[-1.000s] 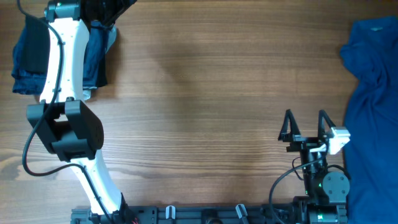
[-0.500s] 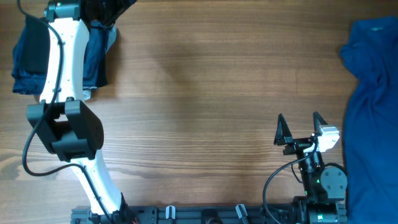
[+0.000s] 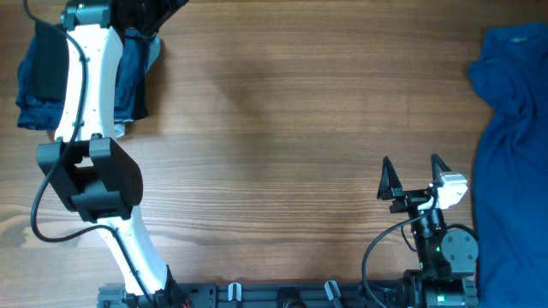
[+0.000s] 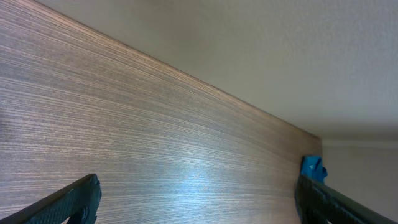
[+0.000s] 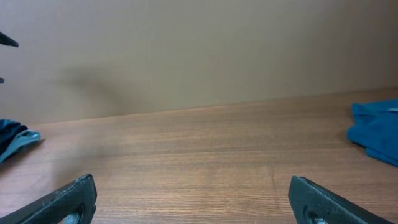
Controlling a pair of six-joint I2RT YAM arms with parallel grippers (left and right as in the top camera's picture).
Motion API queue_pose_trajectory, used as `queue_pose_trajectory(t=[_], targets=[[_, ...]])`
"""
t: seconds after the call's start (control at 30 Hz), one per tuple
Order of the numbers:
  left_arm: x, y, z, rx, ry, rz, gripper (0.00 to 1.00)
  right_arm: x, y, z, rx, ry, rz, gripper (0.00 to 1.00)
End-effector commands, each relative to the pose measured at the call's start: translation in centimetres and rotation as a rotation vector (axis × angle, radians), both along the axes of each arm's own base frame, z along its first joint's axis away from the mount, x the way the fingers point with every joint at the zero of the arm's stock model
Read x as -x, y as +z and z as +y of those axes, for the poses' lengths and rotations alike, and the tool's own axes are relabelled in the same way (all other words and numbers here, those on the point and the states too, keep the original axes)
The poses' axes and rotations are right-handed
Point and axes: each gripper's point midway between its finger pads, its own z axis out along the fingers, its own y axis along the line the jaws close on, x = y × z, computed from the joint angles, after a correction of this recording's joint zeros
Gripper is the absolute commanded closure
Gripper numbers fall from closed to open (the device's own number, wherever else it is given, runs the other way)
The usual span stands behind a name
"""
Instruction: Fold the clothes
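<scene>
Counter [image 3: 282, 128]: wide middle of bare wood, nothing spread out for folding.
Royal blue garment [image 3: 514, 128]: loose heap along the right edge, unfolded.
Dark blue folded garments [image 3: 34, 85]: stacked at the far left corner under the left arm; they look finished.
Black shirt [image 3: 150, 17]: black cloth on top of that stack. Cannot tell whether it is folded.
Right hand [image 3: 413, 181]: near its base, fingers apart, empty.
Left hand [image 4: 196, 193]: fingers apart, empty, facing bare wood.
Judgement: task partly done; loose cloth remains.
</scene>
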Motion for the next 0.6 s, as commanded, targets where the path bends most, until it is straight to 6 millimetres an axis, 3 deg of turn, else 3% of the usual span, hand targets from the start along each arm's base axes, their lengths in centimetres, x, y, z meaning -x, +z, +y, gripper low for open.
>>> queue_pose_trajectory(t=[0.0, 0.03, 0.13, 0.2, 0.27, 0.33, 0.43, 0.47, 0.5, 0.57], targets=[[0.1, 0.2, -0.1, 0.004, -0.01, -0.006, 0.0, 0.1, 0.3, 0.2, 0.02, 0.016, -0.014, 0.0], [0.1, 0.2, -0.4, 0.002, -0.013, -0.002, 0.0, 0.1, 0.3, 0.2, 0.02, 0.016, -0.014, 0.0], [2.9, 4.3, -0.6, 0.001, -0.014, -0.02, 0.0, 0.1, 0.3, 0.2, 0.02, 0.016, -0.014, 0.0], [6.9, 11.1, -0.8, -0.005, -0.013, -0.113, 0.0, 0.1, 0.3, 0.2, 0.02, 0.016, -0.014, 0.0], [9.8, 16.4, -0.7, -0.031, 0.003, -0.226, 0.0, 0.1, 0.3, 0.2, 0.02, 0.016, -0.014, 0.0], [15.4, 24.0, 0.1, -0.083, 0.069, -0.407, 0.0, 0.1, 0.3, 0.2, 0.02, 0.016, -0.014, 0.0], [22.8, 30.7, -0.2, -0.093, 0.085, -0.594, 0.0, 0.1, 0.3, 0.2, 0.02, 0.016, -0.014, 0.0], [26.4, 33.1, -0.4, -0.095, 0.088, -0.673, 0.0, 0.1, 0.3, 0.2, 0.02, 0.016, -0.014, 0.0], [28.7, 34.0, -0.6, -0.096, 0.089, -0.712, 0.0, 0.1, 0.3, 0.2, 0.02, 0.016, -0.014, 0.0], [32.4, 33.3, -0.8, -0.097, 0.09, -0.74, 0.0, 0.1, 0.3, 0.2, 0.02, 0.016, -0.014, 0.0]])
